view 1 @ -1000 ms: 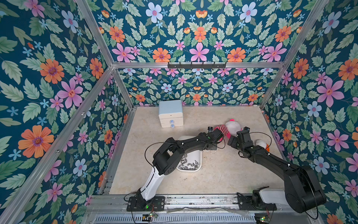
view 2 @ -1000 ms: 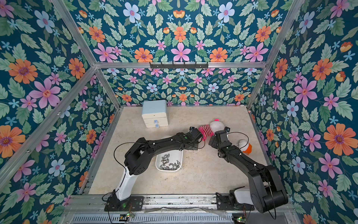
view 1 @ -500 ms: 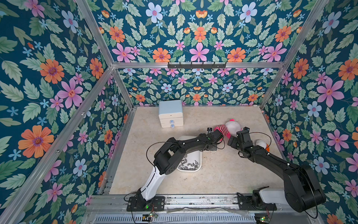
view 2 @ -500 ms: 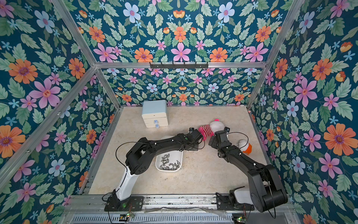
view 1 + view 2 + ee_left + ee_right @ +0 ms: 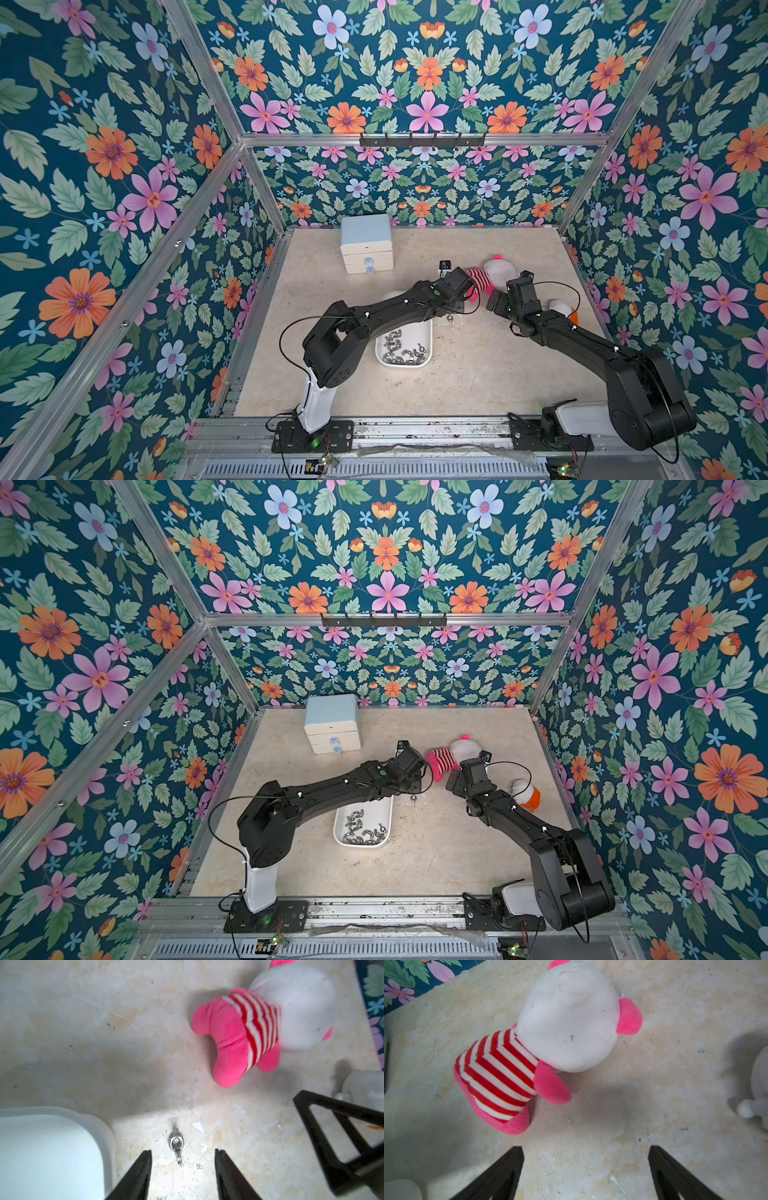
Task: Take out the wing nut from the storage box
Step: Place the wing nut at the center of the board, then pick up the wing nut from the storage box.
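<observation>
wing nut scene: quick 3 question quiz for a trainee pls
1. True or false: the wing nut lies inside the storage box.
2. The left tool is: A open; B shut on the nut; C shut, empty.
3. Fill in: the plush toy wears red and ____ stripes.
Key: 1 false, it lies on the table beside the box; 2 A; 3 white.
</observation>
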`<state>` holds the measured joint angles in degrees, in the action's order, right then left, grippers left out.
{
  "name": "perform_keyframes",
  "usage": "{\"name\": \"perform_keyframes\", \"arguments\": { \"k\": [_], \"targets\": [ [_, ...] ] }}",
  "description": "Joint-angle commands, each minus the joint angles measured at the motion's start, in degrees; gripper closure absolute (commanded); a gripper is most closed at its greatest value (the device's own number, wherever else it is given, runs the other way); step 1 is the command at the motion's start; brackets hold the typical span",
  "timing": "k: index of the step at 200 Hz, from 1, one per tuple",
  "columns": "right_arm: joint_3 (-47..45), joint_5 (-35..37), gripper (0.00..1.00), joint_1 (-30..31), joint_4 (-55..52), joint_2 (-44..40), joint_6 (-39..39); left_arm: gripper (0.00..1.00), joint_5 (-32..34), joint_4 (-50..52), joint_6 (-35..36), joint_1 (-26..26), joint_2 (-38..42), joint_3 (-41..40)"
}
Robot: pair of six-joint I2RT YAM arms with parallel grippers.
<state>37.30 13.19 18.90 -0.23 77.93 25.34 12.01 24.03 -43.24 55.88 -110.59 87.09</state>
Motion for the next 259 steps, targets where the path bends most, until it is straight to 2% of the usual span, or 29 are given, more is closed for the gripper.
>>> {"name": "perform_keyframes", "arguments": {
  "k": [1, 40, 92, 126, 161, 187, 214, 259],
  "targets": [
    [1.2, 1.4, 0.01, 1.2, 0.3, 0.5, -1.1, 0.32, 4.7, 1.2, 1.7, -0.5, 3.6, -1.0],
    [5.5, 3.3, 0.01, 5.0, -0.3, 4.7, -1.6, 0.16, 7.6, 3.8, 3.4, -3.6, 11.5, -7.6],
    [9.1, 2.9, 0.01, 6.9, -0.6, 8.2, -1.5, 0.17, 7.9, 4.7, 2.3, -6.6, 20.9, -20.3],
    [9.9, 2.6, 0.01, 7.3, -1.0, 9.0, -1.6, 0.23, 4.6, 6.3, 1.2, -6.4, 20.8, -24.8],
    [9.4, 2.4, 0.01, 7.2, -1.1, 8.6, -1.7, 0.28, 5.8, 6.0, -0.3, -5.7, 20.6, -28.0],
    [9.3, 2.2, 0.01, 7.3, -0.9, 8.6, -1.8, 0.37, 5.2, 5.0, 0.3, -5.4, 19.3, -27.9],
    [9.3, 2.0, 0.01, 7.2, -0.8, 8.6, -1.7, 0.52, 4.3, 4.8, 1.4, -5.0, 17.2, -27.6],
    [9.2, 1.8, 0.01, 7.3, -0.6, 8.6, -1.8, 0.57, 3.4, 4.7, 1.6, -4.9, 15.1, -28.5]
  ]
}}
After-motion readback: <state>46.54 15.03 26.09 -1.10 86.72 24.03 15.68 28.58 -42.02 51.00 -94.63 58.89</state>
